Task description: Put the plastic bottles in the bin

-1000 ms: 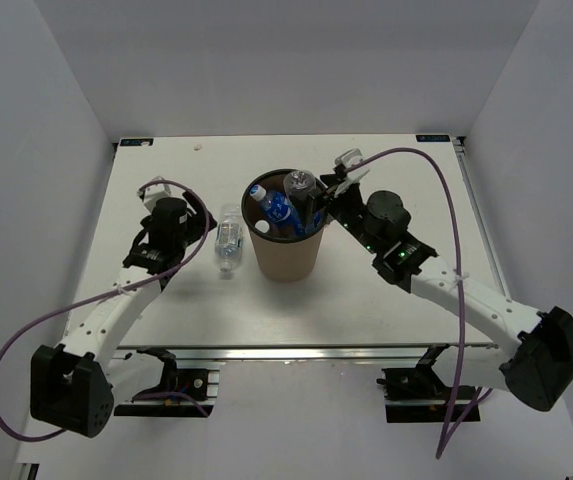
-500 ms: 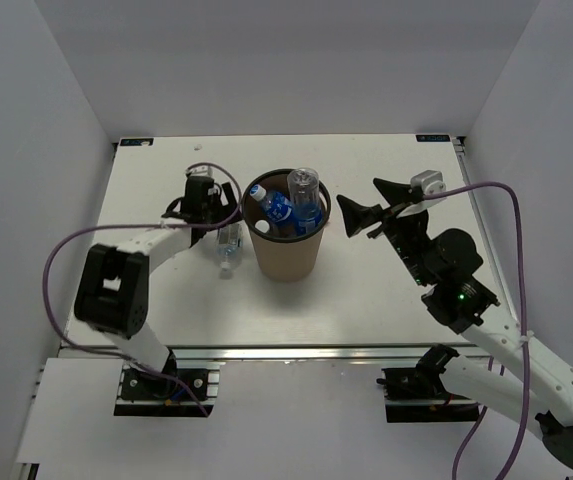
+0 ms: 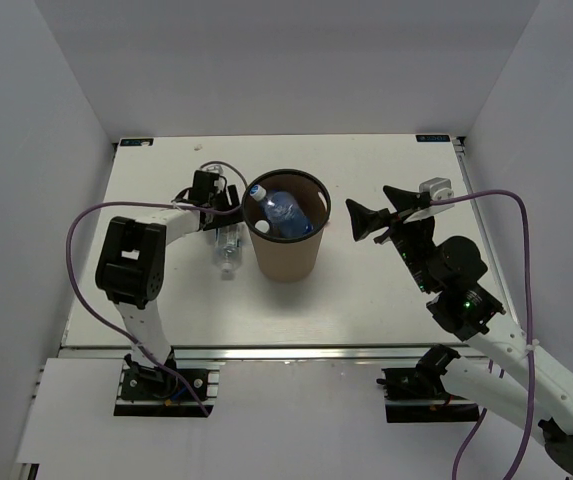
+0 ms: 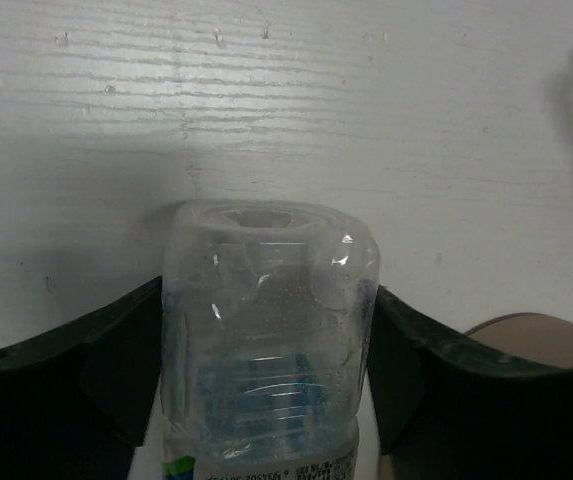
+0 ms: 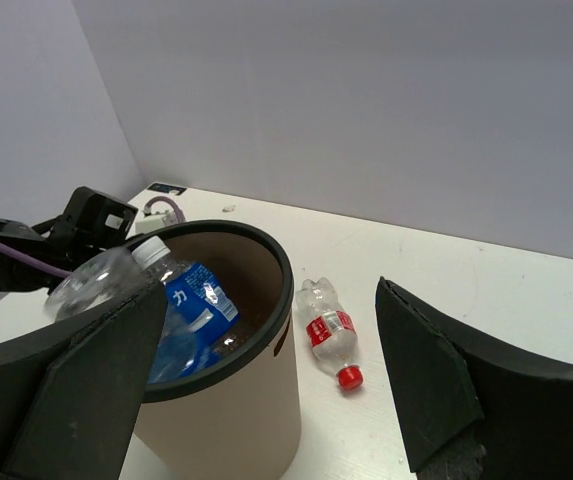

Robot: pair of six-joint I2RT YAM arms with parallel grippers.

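Where my left gripper (image 4: 266, 290) comes down to the table (image 4: 446, 120), its two dark fingers (image 4: 86, 370) stand one on each side of a clear plastic bottle (image 4: 266, 330). The bottle lies on its side with its base turned toward the wrist camera. The inner faces of the fingers sit right at the bottle's walls, which show no dent, so I cannot tell whether they merely touch it or clamp it. The strip of label at the lower edge of that view is blue and green on white.

Seen from above, this bottle lies just beside the bin (image 3: 286, 262), on its left. The bin stands upright near the middle of the table, brown with a dark rim. Inside it lie other bottles (image 3: 282, 210) with blue labels and white caps, one cap close under the rim.

My right gripper (image 3: 371, 203) hangs in the air to the right of the bin, near it but not touching, with its jaws spread wide and nothing between them.

In the right wrist view a red-capped bottle (image 5: 331, 335) with a red label lies on its side on the table beside the bin. It is not the one between my left fingers.
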